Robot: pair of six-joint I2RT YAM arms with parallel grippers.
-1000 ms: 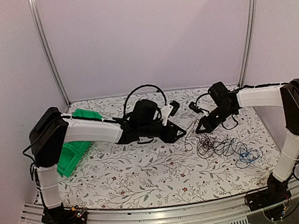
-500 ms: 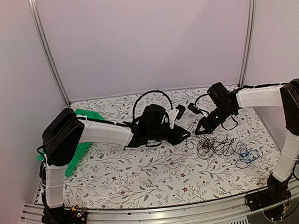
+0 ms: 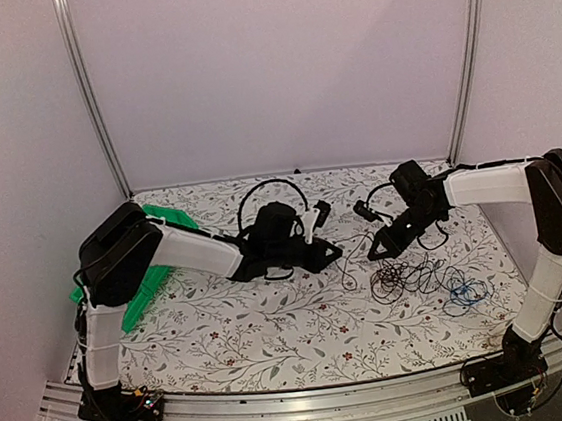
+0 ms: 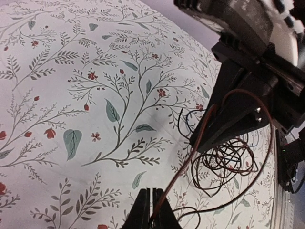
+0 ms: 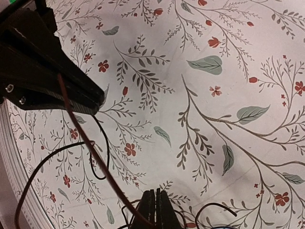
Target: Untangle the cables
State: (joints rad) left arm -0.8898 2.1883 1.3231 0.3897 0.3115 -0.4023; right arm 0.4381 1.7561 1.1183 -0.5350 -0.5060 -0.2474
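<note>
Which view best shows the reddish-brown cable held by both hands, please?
The left wrist view: the reddish-brown cable runs from the left hand up to the right hand and arcs over the tangled coil. The right wrist view shows one straight stretch and a curved part at the left; the top external view, a faint thread.

No legible text, label, brand, number or sign appears in any view.
</note>
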